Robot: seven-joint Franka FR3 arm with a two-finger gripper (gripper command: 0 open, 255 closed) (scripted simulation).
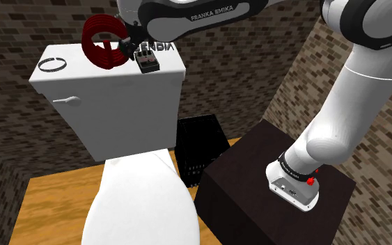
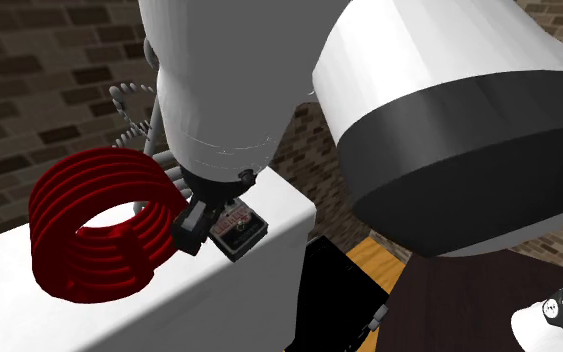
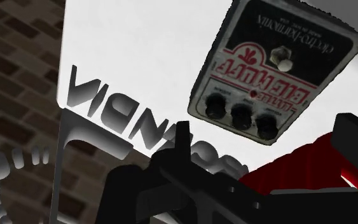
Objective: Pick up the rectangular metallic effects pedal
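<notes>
The fingers (image 3: 182, 137) stood apart, holding nothing, between the pedal (image 1: 147, 62) and a red coil (image 1: 101, 43) on the tank (image 1: 97, 90).

My tool (image 1: 128, 47) hangs over the toilet tank lid (image 1: 83, 76). The red coil (image 1: 102, 43) stands right beside my tool on the shoulder view's left and closes off that side of the pedal (image 1: 147, 62). To the pedal's right the lid lies bare to its edge. A dark ring (image 1: 51, 64) lies well apart, near the lid's left end. The brick wall (image 1: 20, 28) stands behind the tank.
</notes>
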